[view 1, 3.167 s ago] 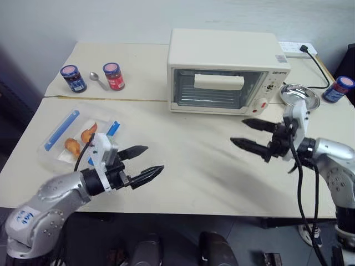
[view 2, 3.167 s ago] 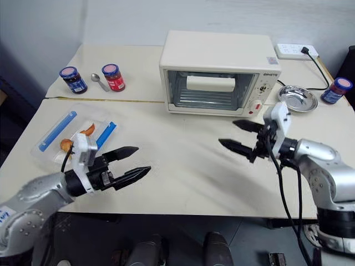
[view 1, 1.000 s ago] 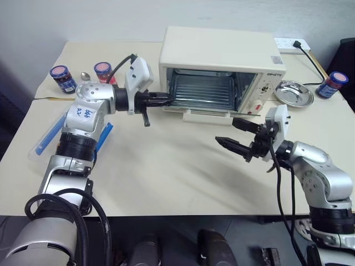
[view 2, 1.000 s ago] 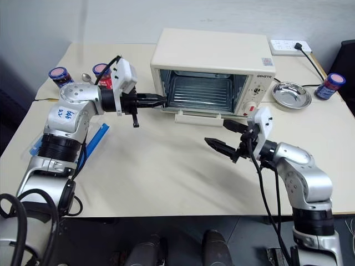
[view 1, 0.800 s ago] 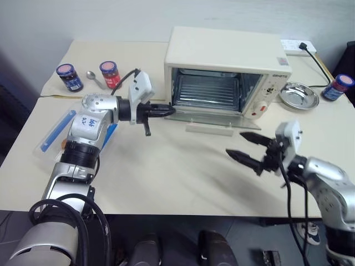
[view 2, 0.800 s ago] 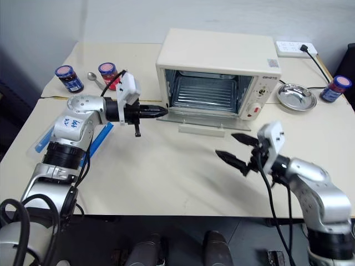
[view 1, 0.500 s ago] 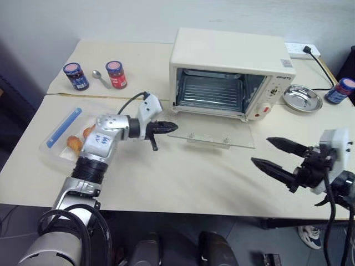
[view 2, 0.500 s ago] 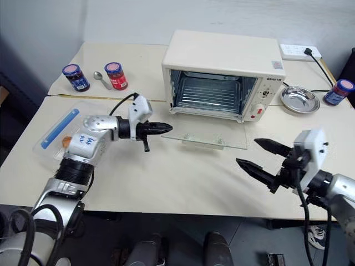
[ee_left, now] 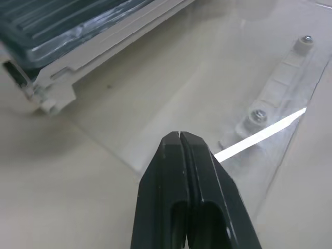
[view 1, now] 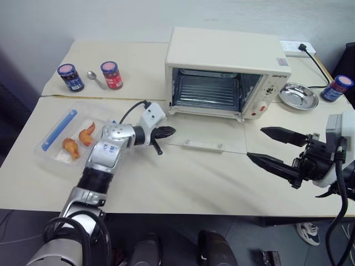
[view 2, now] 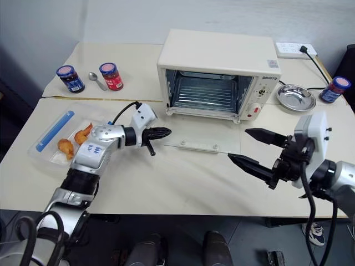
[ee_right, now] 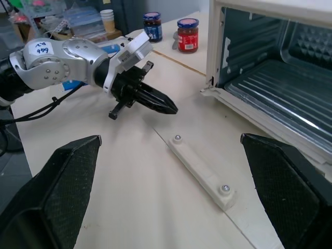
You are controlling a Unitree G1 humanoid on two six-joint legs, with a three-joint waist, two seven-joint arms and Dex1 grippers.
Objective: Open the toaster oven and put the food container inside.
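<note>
Glass, enamel and plastic on a matt counter (view 1: 183, 183)

The toaster oven (view 1: 227, 72) is showing smooth cream enamel, its dropped door (view 1: 208, 138) glossy clear glass; the food container (view 1: 75, 136) is looking like clear plastic.

Twin head cameras look steeply down over the desk (view 1: 183, 183); the left wrist camera hugs the lowered glass door (ee_left: 218, 88), also seen from the right wrist camera, farther back.

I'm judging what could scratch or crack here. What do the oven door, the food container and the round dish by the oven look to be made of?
The oven door: clear glass, probably; the table shows through it and its edge glints. Its handle looks like white plastic.
The food container: clear, likely plastic, with blue clips.
The round dish: shiny silver, apparently steel.
</note>
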